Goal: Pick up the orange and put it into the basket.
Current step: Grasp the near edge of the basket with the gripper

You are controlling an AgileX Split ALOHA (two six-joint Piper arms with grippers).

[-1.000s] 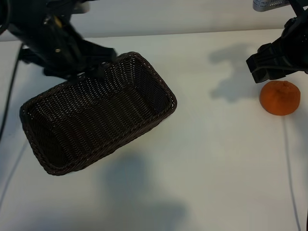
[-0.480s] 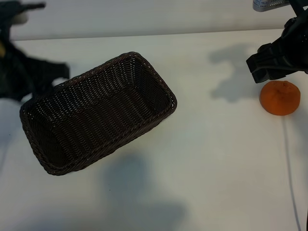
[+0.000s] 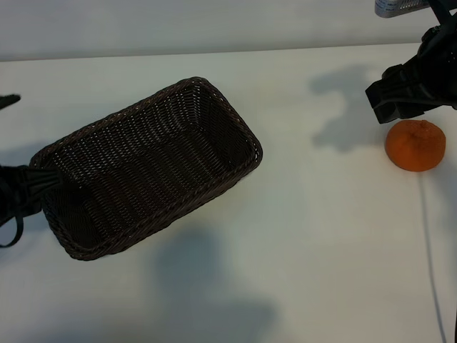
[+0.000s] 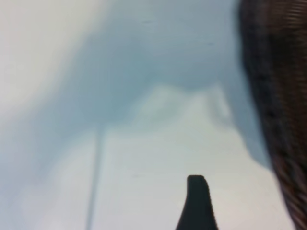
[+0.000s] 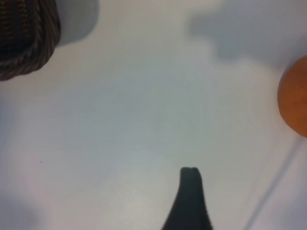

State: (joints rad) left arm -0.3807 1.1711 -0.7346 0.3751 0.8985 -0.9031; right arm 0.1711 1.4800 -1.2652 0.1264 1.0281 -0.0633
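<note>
White worktop (image 3: 307,236): orange (image 3: 415,145) lies just below the right gripper (image 3: 400,96), whose jaws stand wide and empty; basket (image 3: 146,168) well apart. Orange likely light, firm, slightly yielding; grasp across its sides.

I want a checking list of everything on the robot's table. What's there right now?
Surface: white table, shadows on it.
Job's things: orange on the table at the right, not yet in the basket; basket empty, set at a slant.
Clutter: nothing seen.
Claws: right claw open, holding nothing, just beside the orange; left claw at the left edge, open, one finger showing.
Cables: black cables by the basket's left end; thin shadow line below the orange.
Surroundings: pale wall behind.
</note>
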